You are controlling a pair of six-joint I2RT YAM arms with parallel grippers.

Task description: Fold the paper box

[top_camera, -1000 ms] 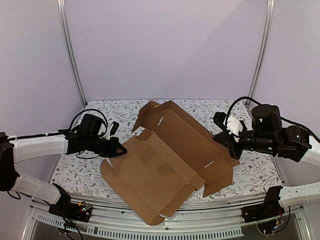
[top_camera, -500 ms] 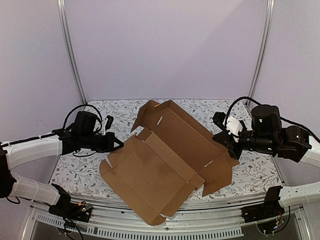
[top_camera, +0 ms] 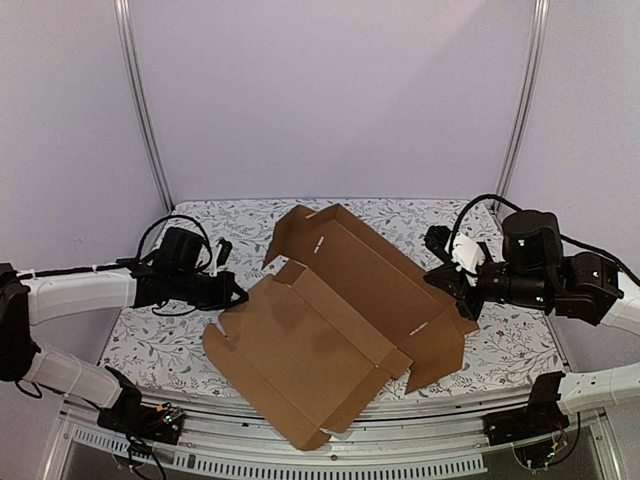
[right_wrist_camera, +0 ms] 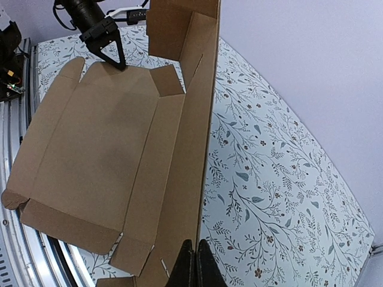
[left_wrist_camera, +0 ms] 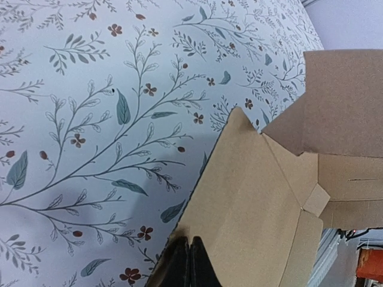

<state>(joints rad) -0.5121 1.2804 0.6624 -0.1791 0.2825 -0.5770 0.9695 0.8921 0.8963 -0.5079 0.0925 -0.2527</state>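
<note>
The paper box [top_camera: 300, 350] lies as a wide brown cardboard sheet across the middle of the table, its far-right long panel tilted up. My left gripper [top_camera: 238, 296] is shut, and its tips rest on the sheet's left flap [left_wrist_camera: 257, 203] at that flap's edge. In the left wrist view the closed fingers [left_wrist_camera: 188, 263] sit over the cardboard with nothing between them. My right gripper [top_camera: 438, 278] is shut too, its tips [right_wrist_camera: 194, 260] pressed against the top edge of the raised panel [right_wrist_camera: 197, 149]. The left gripper [right_wrist_camera: 116, 60] also shows far off in the right wrist view.
A floral tablecloth [top_camera: 500, 340] covers the table. Two metal posts [top_camera: 145, 110] [top_camera: 520, 110] stand at the back corners against plain walls. The sheet's near corner [top_camera: 305, 440] reaches over the front rail. Black cables [top_camera: 180, 225] loop behind the left arm.
The left gripper pulled back a little from the left flap, then came down onto it again; the flap shifted slightly. The right arm has stayed still.
</note>
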